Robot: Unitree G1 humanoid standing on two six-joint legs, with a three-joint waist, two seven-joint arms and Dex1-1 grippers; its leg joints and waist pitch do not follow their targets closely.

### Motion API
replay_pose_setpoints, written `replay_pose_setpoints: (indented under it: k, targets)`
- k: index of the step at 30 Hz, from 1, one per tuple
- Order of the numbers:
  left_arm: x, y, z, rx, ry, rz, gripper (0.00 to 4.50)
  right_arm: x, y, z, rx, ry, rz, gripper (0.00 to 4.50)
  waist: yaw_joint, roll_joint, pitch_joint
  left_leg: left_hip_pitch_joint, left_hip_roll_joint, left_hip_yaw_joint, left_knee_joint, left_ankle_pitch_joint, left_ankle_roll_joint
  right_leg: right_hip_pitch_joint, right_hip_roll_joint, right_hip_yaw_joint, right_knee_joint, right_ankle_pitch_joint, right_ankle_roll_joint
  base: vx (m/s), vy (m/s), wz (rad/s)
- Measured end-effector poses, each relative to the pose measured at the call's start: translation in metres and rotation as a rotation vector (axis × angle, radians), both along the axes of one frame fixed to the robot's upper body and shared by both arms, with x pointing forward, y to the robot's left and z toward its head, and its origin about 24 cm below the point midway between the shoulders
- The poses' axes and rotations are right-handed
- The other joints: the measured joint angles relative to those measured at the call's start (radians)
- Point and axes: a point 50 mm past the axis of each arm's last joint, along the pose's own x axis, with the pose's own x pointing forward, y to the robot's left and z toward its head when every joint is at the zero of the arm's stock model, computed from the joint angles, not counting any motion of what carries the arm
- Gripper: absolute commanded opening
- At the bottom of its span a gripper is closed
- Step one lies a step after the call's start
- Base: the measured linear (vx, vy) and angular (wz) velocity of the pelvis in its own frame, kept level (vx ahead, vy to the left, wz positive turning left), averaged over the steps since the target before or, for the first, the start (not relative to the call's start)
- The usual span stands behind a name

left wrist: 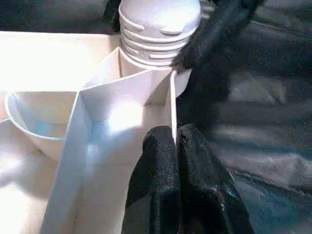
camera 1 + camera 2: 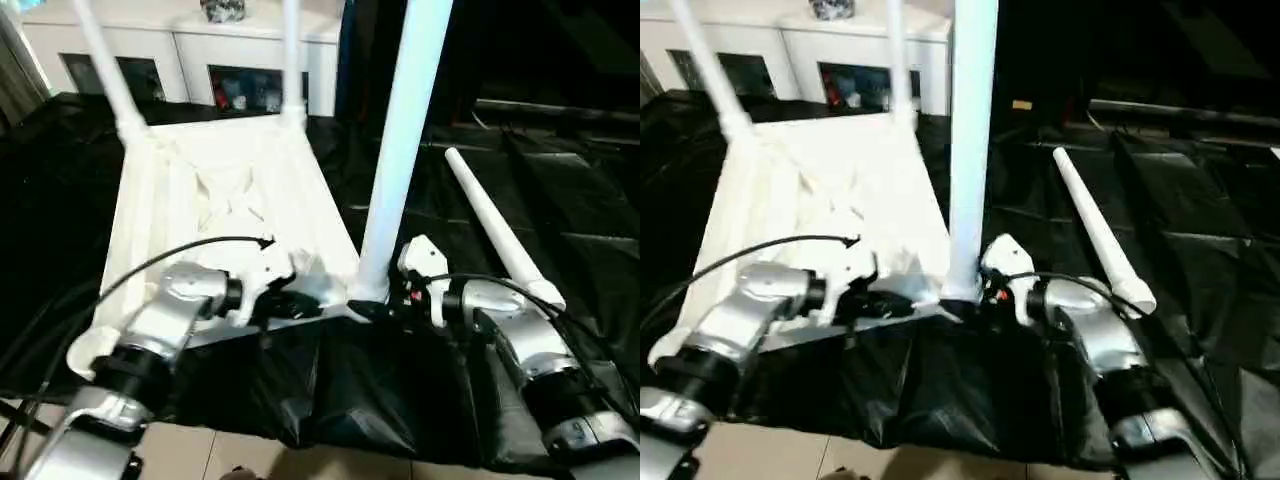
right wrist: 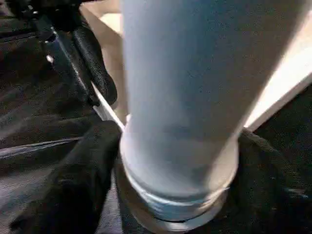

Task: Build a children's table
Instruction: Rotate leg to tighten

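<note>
- The black sheet (image 2: 560,230) covers the work table under and around both grippers.
- The table top (image 2: 230,200) lies upside down on the sheet, ribbed underside up, stretching away from the left gripper (image 2: 290,300), which is at its near edge.
- The cabinet (image 2: 180,50) stands beyond the top's far edge, well apart from both grippers.
- Two far legs (image 2: 110,70) stand in the far corner sockets, well away from the grippers.
- The near leg (image 2: 400,150) stands upright at the near right corner, just beside the left gripper. Its base sits between the right gripper's (image 2: 385,300) fingers.
- The loose leg (image 2: 500,230) lies on the sheet, just outside the right gripper and beside the right forearm.
- Left gripper: fingers (image 1: 161,161) pinched onto a thin wall of the top beside the corner socket, the wall's edge between them.
- Right gripper: fingers (image 3: 78,180) closed around the near leg's base, one on each side, just above the socket.
</note>
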Motion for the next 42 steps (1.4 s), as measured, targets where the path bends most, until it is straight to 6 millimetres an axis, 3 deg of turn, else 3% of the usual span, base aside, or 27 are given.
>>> replay_pose_setpoints:
  k: [8,17,23,27,31,35,38,42]
  targets:
    - [-0.002,0.003,0.000,0.007,0.011,-0.026,0.00,-0.002,0.005,0.002,0.006,0.004,0.033,2.77,0.000,0.000,0.000,-0.004,0.000,-0.001,0.004,0.000,0.000,0.000,0.000,0.000,0.000,0.000,0.000,0.000,0.000,0.00]
    - [-0.001,0.000,-0.001,0.004,0.001,-0.019,0.00,-0.006,0.007,0.000,0.010,0.007,0.026,2.72,0.003,0.000,0.000,-0.005,0.000,-0.001,0.005,0.000,0.000,0.000,0.000,0.000,0.000,0.000,0.000,0.000,0.000,0.00]
    - [0.010,-0.016,-0.006,-0.008,-0.050,0.145,0.00,0.009,0.011,-0.008,0.044,-0.023,-0.265,2.70,-0.008,0.000,0.000,-0.002,0.000,-0.001,0.007,0.000,0.000,0.002,0.000,0.001,0.002,-0.001,0.004,0.000,0.000,0.00]
    - [0.022,-0.034,-0.007,0.001,-0.073,0.290,0.00,0.028,0.026,-0.012,0.086,-0.018,-0.559,2.70,-0.035,0.000,0.000,0.001,0.000,-0.002,0.007,0.000,0.000,0.002,0.000,0.001,0.003,-0.001,0.005,0.000,0.000,0.00]
    - [0.028,-0.050,-0.008,-0.005,-0.074,0.378,0.00,0.040,0.034,-0.012,0.079,-0.034,-0.726,2.70,-0.042,0.000,0.000,0.002,0.000,-0.002,0.007,0.000,0.000,0.002,0.000,0.001,0.003,-0.001,0.005,0.000,0.000,0.00]
    - [0.030,-0.055,-0.006,-0.002,-0.085,0.397,0.00,0.044,0.037,-0.011,0.078,-0.047,-0.774,2.70,-0.044,0.000,0.000,0.002,0.000,-0.002,0.007,0.000,0.000,0.002,0.000,0.001,0.004,0.000,0.004,0.000,0.000,0.00]
    - [0.030,-0.055,-0.005,0.003,-0.094,0.386,0.00,0.046,0.038,-0.011,0.079,-0.053,-0.772,3.40,-0.045,0.000,0.000,0.001,0.000,-0.002,0.006,0.000,0.000,0.002,0.000,0.001,0.004,0.002,0.001,0.000,0.000,0.00]
    - [0.026,-0.045,-0.002,0.000,-0.093,0.307,0.00,0.044,0.036,-0.011,0.067,-0.050,-0.667,3.47,-0.047,0.000,0.000,-0.004,0.000,-0.002,0.006,0.000,0.000,-0.001,0.000,0.001,0.004,0.001,0.001,0.000,0.000,0.00]
